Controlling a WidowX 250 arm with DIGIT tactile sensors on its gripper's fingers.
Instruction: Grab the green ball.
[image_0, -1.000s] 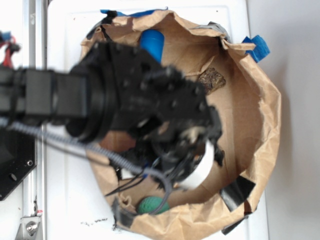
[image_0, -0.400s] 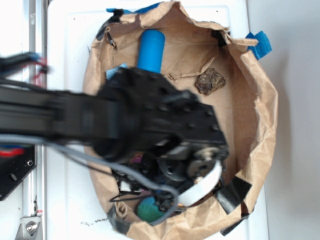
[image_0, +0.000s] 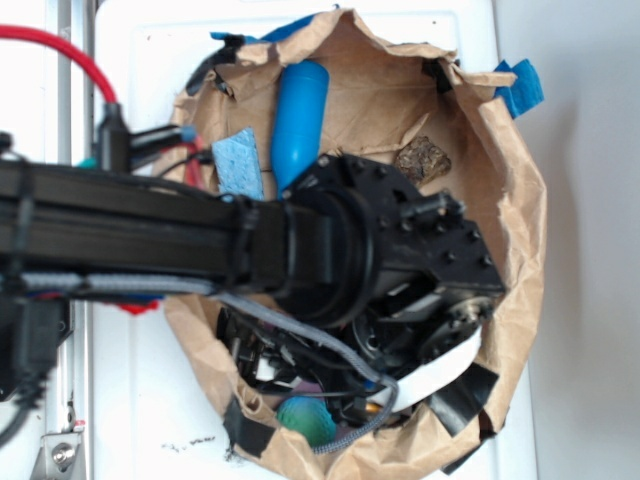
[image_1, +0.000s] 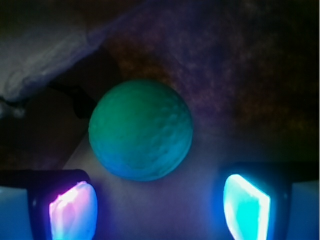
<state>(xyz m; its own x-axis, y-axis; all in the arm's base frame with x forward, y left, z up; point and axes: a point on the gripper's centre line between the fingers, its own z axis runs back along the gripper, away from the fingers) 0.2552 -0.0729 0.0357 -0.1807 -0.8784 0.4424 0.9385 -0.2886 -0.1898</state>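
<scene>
A: Green ball (image_1: 140, 129)?
B: Bag floor, 6 o'clock edge overhead; wrist view shows it near mid-frame, beyond your gripper (image_1: 159, 207), jaws spread, nothing held.
A: Step?
B: Final approach. Advance, straddle it, close.

a crumpled brown paper bag (image_0: 520, 200) lies open on a white surface (image_0: 140, 60). inside, near its top edge, a blue cylindrical bottle (image_0: 298, 115) lies beside a light blue rectangular sponge (image_0: 238, 163). a rough brown lump (image_0: 424, 160) sits toward the bag's right edge.

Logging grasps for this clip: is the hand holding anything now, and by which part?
Nothing is held. The hand is open, its fingers apart and just short of the ball, not touching it.
</scene>
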